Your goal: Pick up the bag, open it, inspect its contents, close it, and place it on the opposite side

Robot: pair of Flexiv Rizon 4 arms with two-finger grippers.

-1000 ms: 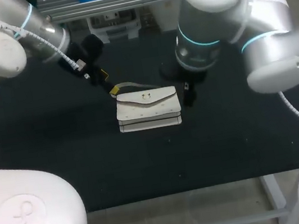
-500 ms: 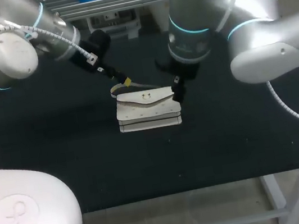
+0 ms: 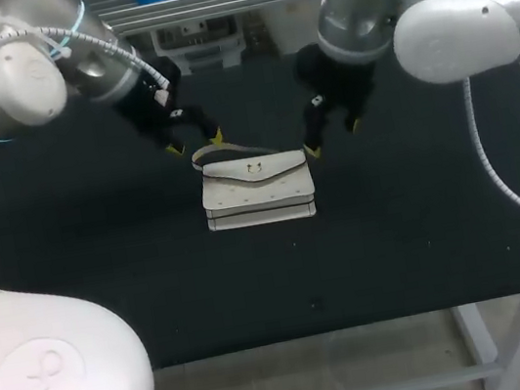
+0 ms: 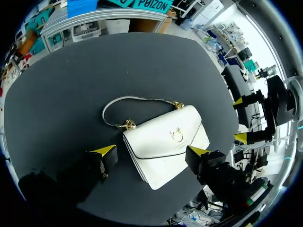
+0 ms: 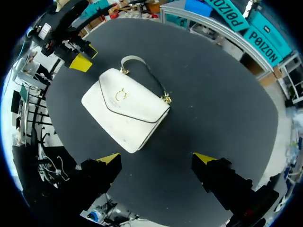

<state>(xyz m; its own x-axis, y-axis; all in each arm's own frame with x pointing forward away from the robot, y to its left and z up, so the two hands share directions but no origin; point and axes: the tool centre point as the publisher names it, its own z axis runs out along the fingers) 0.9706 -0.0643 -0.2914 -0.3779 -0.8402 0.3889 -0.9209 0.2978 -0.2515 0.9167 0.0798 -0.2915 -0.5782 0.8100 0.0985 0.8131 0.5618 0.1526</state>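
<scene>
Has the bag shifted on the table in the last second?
No. The bag lies where it did, equally far from the front edge of the table, with its flap still shut.

The small white flap handbag [image 3: 257, 190] looks like smooth leather or imitation leather with a soft, low sheen. Its round gold clasp [image 4: 177, 135] gleams like polished metal. The black desk top [image 3: 105, 279] is matt and finely textured. The silver-white arm shells [image 3: 450, 21] are glossy. The left gripper [image 3: 195, 144] and right gripper [image 3: 333, 138] look matt black, with dull yellow tips.
</scene>
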